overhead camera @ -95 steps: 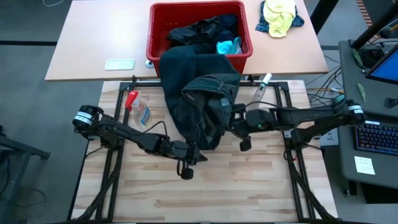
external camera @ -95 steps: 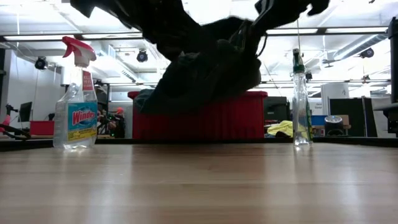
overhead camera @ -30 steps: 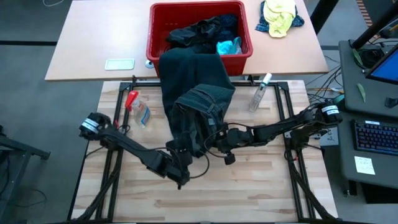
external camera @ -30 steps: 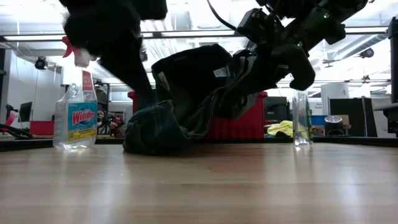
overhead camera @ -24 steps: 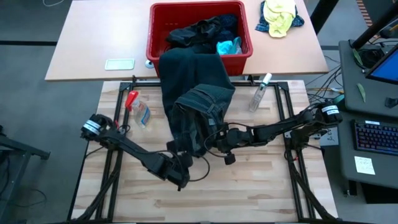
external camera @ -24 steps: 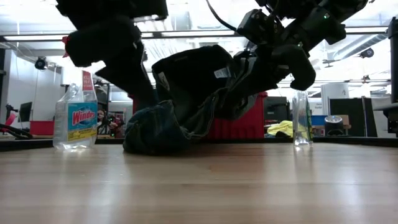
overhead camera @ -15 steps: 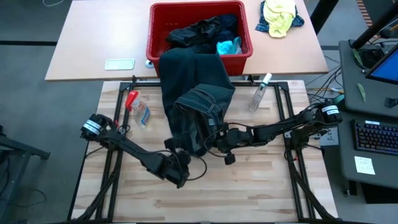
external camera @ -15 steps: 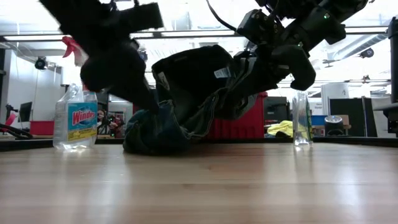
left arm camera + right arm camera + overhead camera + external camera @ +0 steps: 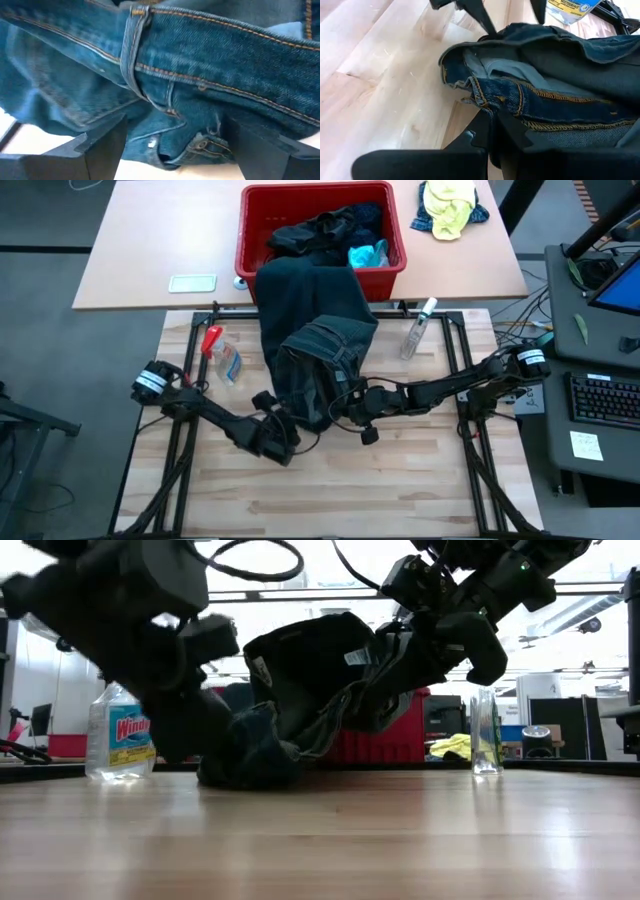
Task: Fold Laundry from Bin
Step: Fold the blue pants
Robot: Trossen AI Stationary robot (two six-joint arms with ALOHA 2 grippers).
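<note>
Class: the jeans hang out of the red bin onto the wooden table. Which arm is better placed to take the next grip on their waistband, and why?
Likely the left. The left gripper is open, fingers on either side of the jeans waistband. The right gripper is shut on the jeans' edge, so it is occupied.

The jeans (image 9: 200,60) are matt blue denim with orange stitching; the table (image 9: 400,480) is pale smooth wood; the bin (image 9: 250,240) is glossy red plastic.
</note>
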